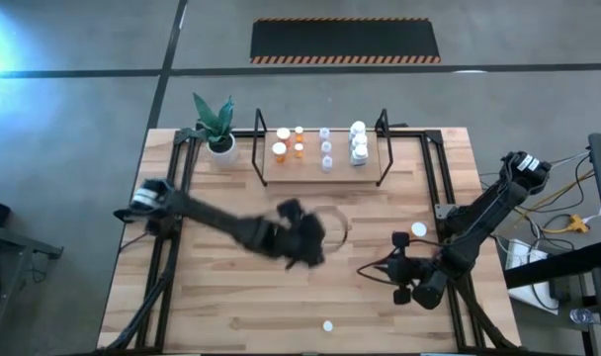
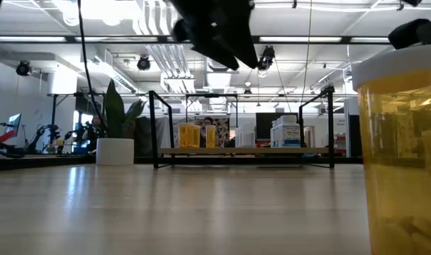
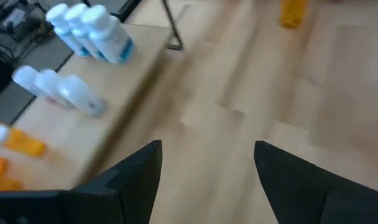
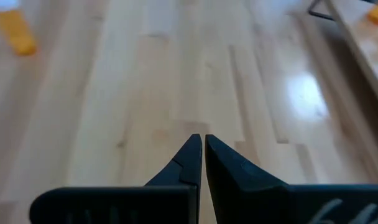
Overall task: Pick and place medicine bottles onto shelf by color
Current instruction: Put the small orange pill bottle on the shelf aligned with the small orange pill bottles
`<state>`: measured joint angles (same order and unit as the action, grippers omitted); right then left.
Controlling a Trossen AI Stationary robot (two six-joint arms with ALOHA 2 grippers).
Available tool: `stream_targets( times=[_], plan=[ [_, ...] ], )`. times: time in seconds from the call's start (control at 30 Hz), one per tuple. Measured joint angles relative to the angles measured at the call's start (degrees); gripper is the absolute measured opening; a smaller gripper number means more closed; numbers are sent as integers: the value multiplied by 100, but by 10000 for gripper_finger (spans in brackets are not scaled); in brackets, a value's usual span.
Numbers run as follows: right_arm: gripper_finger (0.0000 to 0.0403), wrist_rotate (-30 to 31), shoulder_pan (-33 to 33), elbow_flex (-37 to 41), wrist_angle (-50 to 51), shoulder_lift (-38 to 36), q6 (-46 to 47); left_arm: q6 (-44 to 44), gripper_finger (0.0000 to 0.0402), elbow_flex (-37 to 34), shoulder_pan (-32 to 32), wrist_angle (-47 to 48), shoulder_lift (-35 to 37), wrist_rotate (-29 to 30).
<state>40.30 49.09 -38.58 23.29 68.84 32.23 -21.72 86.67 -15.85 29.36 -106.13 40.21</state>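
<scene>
The left gripper (image 1: 302, 240) hangs over mid-tabletop with its fingers (image 3: 137, 171) spread and empty, the light wooden shelf in its black wire frame (image 1: 320, 169) just beyond them. An upright orange bottle with a white cap (image 1: 418, 230) stands apart on the wooden tabletop (image 1: 231, 307), close beside the right gripper (image 1: 403, 281), whose fingers (image 4: 188, 163) are pressed together, empty. That arm is nearer. Another small white-capped bottle (image 1: 327, 325) waits near the front edge.

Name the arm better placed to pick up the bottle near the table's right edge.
Right. Its end effector sits just below that bottle, fingers shut and empty; the left end effector hovers open mid-table, farther off.
</scene>
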Motion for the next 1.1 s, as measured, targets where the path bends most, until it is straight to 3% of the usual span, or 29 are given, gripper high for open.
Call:
stream_targets(
  times=[0.17,0.37,0.57,0.7,0.87,1.1],
  plan=[
    [12,140,-147,31,-330,0,-95,-1143,238,-663,-957,-423,-14,710],
    [27,-825,-226,86,-1903,213,-925,-2204,238,-1427,-1710,-917,-17,888],
    [89,-1362,-224,157,-4002,1307,-1570,-3234,238,-2061,-2080,-1213,-22,962],
    [139,-1374,-224,-78,-5150,2244,-2150,-3602,238,-2302,-2101,-1248,-22,982],
    [178,-1332,-224,-651,-5405,3059,-2201,-3648,238,-2408,-2088,-1271,-22,983],
    [187,-1334,-243,-1345,-5375,3715,-2256,-3644,238,-2403,-2088,-1284,-22,1000]
  ],
)
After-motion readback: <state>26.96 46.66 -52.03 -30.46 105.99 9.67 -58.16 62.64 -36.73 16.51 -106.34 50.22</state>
